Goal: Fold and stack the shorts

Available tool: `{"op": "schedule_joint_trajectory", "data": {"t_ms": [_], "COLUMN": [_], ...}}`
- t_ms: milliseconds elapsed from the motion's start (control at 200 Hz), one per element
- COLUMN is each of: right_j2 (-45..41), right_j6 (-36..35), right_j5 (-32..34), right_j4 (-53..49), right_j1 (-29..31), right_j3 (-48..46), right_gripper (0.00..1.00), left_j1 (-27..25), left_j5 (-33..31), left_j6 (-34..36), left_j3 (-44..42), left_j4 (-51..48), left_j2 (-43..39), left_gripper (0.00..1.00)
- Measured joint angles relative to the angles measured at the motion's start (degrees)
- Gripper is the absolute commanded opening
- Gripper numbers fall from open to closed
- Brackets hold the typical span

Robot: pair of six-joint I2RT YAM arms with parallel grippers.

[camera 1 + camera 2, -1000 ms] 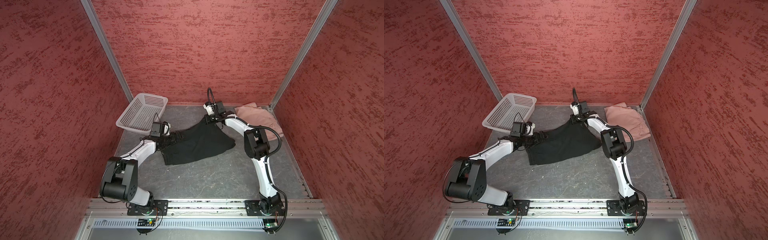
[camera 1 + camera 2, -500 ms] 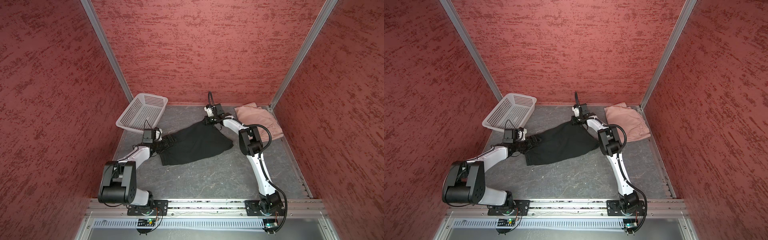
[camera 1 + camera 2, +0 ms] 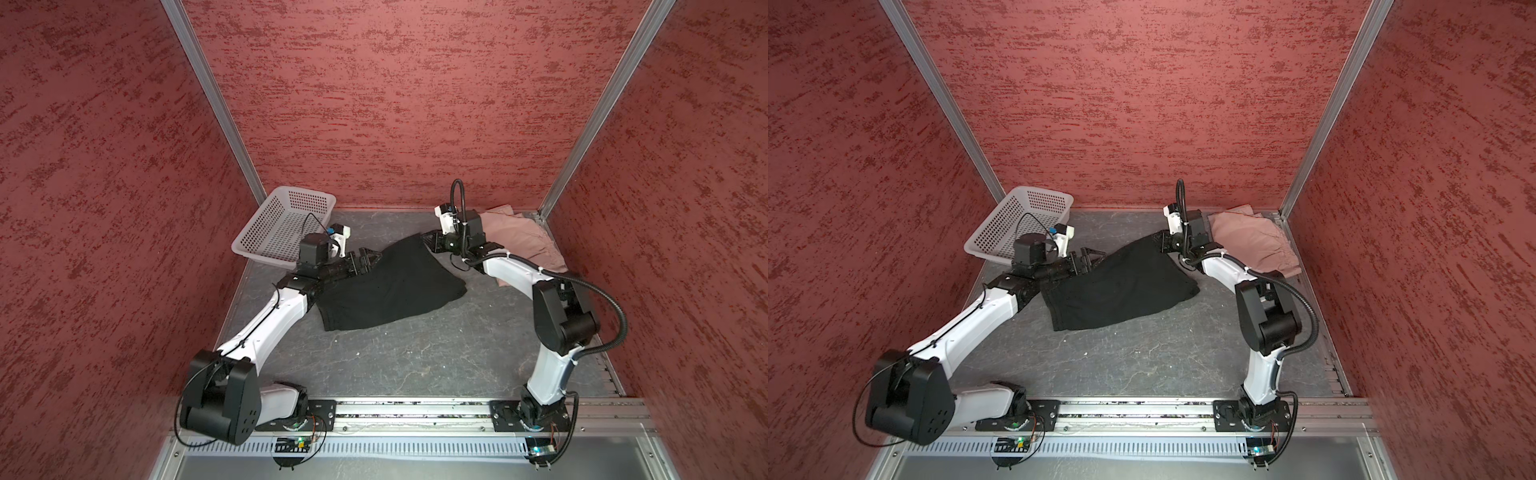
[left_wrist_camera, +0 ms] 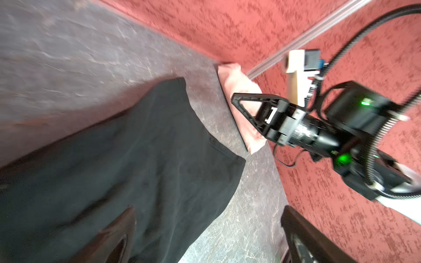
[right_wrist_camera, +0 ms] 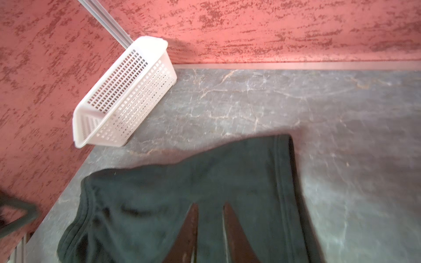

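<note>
Now the right pincer (image 3: 428, 243) has lifted off the black shorts (image 3: 390, 286). Its fingers (image 5: 188, 232) show a thin gap and seem to hold nothing. The shorts lie flat in the middle of the table (image 3: 415, 357), long side slanting from near left to far right. Pink shorts (image 3: 523, 241) sit in the far right corner, and a white basket (image 3: 303, 193) sits far left. The left pincer (image 3: 372, 262), spread wide, is raised well above the black shorts.

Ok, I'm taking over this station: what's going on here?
Both arms are at the black shorts, lying mid-table. The left gripper hovers open well above them; the right gripper hovers by the far corner, jaws slightly parted, holding nothing. The pink shorts lie apart in the far right corner.
</note>
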Motion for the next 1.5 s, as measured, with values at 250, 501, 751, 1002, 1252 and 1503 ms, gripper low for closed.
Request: {"op": "schedule_joint_trajectory", "data": {"t_ms": [250,501,751,1002,1252,1503], "right_j2": [-1.3,-1.8,-5.9,-13.8,-9.2,9.7], "right_j6": [6.7,13.5,15.7,6.8,3.4,5.2], "right_j5": [0.8,1.3,3.9,8.2,4.5,-1.5], "right_j4": [6.3,12.3,11.5,1.2,4.2,9.3], "right_j1": [-3.1,-7.5,-8.6,-8.2,3.3,13.8], "right_j3": [-18.1,-28.2,-31.7,-26.5,-14.4,0.3], "right_gripper": [0.09,0.06,0.12,0.32,0.29,0.14], "left_j1": [2.0,10.8,8.1,8.2,12.9,18.3], "left_j5": [-5.8,-6.6,-3.7,-2.9,-8.3,-7.6], "left_j6": [1.3,0.5,-0.2,0.5,-0.7,-5.1], "left_j3": [-2.2,-13.0,-15.1,-8.0,-8.4,-20.0], "left_j4": [-0.9,1.0,3.6,-10.4,-18.3,-25.5], "left_j2": [6.6,6.0,5.0,-10.0,-30.1,-34.0], "left_gripper": [0.99,0.99,0.99,0.99,0.99,0.99]}}
